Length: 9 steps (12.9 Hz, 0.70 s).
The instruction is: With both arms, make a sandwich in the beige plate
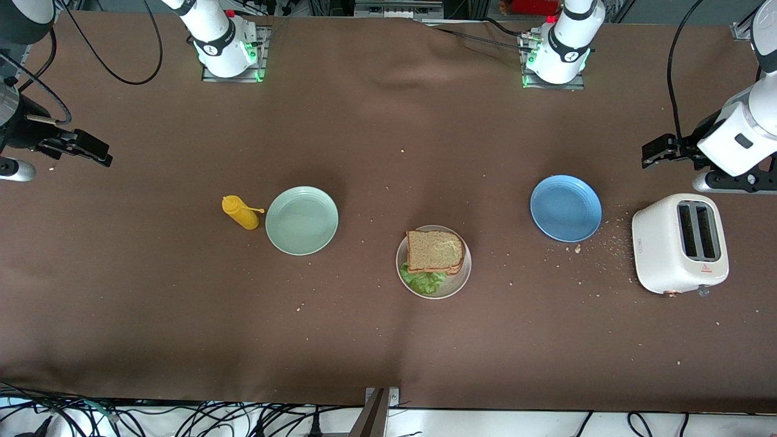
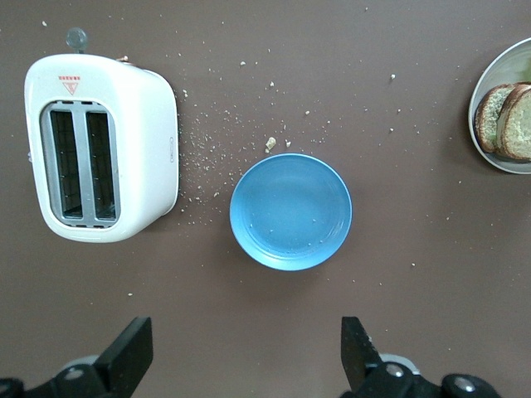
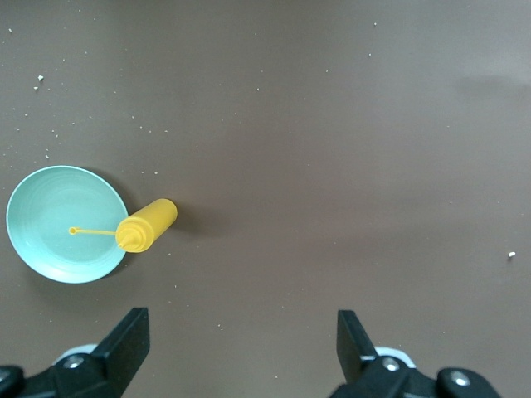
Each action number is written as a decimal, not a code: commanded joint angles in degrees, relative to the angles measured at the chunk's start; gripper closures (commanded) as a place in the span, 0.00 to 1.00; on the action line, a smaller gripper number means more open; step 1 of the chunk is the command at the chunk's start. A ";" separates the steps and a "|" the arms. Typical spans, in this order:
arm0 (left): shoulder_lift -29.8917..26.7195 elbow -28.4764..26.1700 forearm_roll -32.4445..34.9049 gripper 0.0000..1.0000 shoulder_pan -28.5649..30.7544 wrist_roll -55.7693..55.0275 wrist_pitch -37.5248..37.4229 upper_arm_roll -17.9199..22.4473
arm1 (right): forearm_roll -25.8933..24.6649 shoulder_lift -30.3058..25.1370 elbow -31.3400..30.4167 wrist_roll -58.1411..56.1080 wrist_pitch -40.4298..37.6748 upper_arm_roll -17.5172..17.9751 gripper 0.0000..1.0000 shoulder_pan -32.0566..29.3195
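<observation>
A finished sandwich (image 1: 435, 251) sits on the beige plate (image 1: 458, 280) near the middle of a brown-covered table (image 1: 388, 340), its top slice of wholegrain bread squared over a second slice, with ruffled green lettuce (image 1: 424, 281) spilling out at the edge nearer the front camera. The right arm is drawn back to its end of the table and waits there, while the left arm is still drawing back. The left gripper (image 2: 246, 352) hangs in the air above the table at its own arm's end, over the bare cloth just beside the blue plate (image 1: 566, 208); its two dark fingers (image 2: 126, 355) stand wide apart and hold nothing. The right gripper (image 3: 241, 352) hangs likewise over open cloth at the right arm's end, jaws spread just as wide and empty. The blue plate lies bare between the sandwich and a white two-slot toaster (image 1: 678, 243), which lies near the left arm's end with its slots showing from above; crumbs (image 1: 607, 233) are scattered on the cloth between plate and toaster. Toward the right arm's end a mint-green plate (image 1: 301, 220) lies empty, and a yellow squeeze bottle (image 1: 241, 212) stands just beside it, its thin nozzle pointing toward the plate's rim. The beige plate sits nearer the front camera than either of the other two plates, roughly midway between them.
</observation>
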 commanded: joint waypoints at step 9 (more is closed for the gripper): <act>-3.74 -4.10 -2.73 0.00 2.11 -0.02 1.64 1.63 | 0.54 0.39 1.12 -0.65 -0.59 0.31 0.00 -0.37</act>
